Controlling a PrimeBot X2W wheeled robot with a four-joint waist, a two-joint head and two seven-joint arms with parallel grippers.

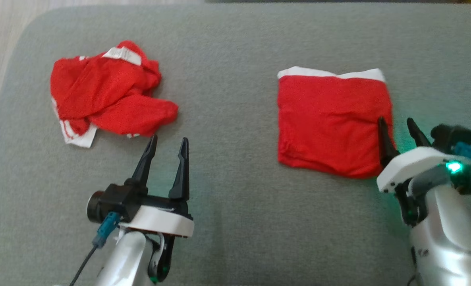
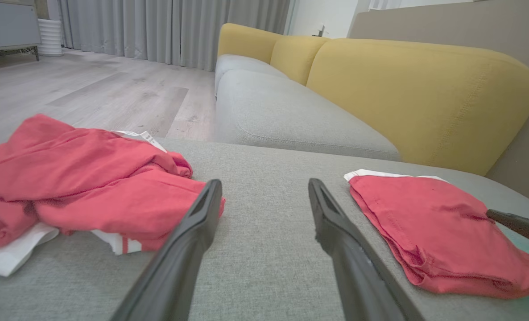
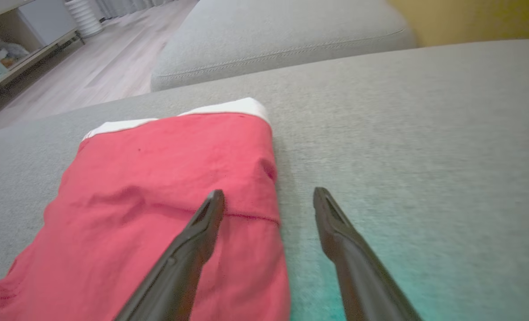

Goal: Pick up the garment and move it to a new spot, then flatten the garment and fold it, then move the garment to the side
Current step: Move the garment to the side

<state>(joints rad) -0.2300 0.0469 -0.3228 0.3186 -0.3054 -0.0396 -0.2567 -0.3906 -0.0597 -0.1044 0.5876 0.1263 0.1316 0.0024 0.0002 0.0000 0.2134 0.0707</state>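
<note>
A crumpled red garment with white trim lies in a heap at the left of the grey cushion. My left gripper is open just below its lower right end, fingers pointing toward it; the left wrist view has the heap to the left of the fingers. A second red garment, folded into a neat square with a white band at its far edge, lies at the right. My right gripper is open over its right edge, one finger above the cloth, the other above bare cushion.
The grey cushion's rounded left edge drops to a pale wood floor. Beyond it runs a sofa seat with yellow back cushions. Grey curtains and a low cabinet stand far off. Bare cushion lies between the two garments.
</note>
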